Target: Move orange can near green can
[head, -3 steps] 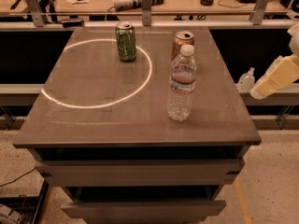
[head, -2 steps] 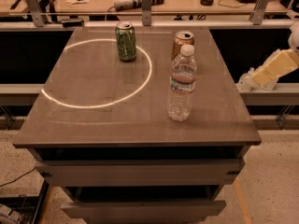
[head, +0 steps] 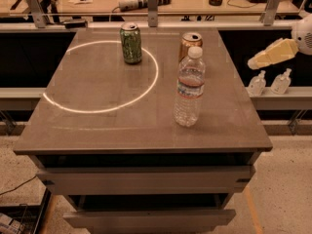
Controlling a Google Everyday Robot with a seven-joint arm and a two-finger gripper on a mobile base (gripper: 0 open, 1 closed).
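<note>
While the gripper [head: 265, 57] hangs off-table: the step in hand, I judge, is the reach toward the orange can [head: 187, 44].
Camera view: 1 view only; every place is given from the bottle [head: 189, 89], which stands on the table [head: 97, 128] toward its right-hand side.
Gripper: right of the bottle, past the table's edge, about level with the bottle's cap; whether spread or pressed together, cannot tell.
Orange can: upright, just behind the bottle, partly hidden by the bottle's cap and shoulder.
Green can [head: 131, 44]: upright, behind and left of the bottle, well apart from it, on the far arc of the light ring [head: 155, 74].
Approach: come in above or behind the bottle, not across it; a low sweep from the right would likely tip it.
Grasp: take the orange can around its upper body, lift it clear, then carry it left, away from the bottle.
Placement: set it down just beside the green can, not touching.
Writing: the bottle's label shows a red band with unreadable words; the 2 cans show no legible brand.
</note>
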